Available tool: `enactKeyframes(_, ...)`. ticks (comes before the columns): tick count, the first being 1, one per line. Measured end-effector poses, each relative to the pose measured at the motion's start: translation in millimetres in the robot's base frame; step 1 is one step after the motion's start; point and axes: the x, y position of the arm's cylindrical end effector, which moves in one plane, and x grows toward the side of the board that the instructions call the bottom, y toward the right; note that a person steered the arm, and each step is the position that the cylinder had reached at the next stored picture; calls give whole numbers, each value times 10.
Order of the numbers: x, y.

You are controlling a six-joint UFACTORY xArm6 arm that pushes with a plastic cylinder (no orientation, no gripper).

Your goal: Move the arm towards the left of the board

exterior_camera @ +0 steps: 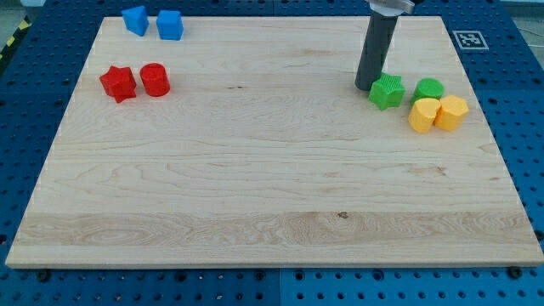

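Observation:
My tip is the lower end of a dark rod that comes down from the view's top right. It rests on the wooden board just left of a green star block, touching or almost touching it. A green cylinder lies right of the star. Two yellow blocks sit side by side below the cylinder. Far to the view's left are a red star and a red cylinder, with two blue blocks above them.
The board lies on a blue perforated table. A black and white marker tag sits at the board's top right corner.

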Motion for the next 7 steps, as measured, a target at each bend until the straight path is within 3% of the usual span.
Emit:
enactKeyframes(4,0,157)
enactKeyframes(7,-21,-138)
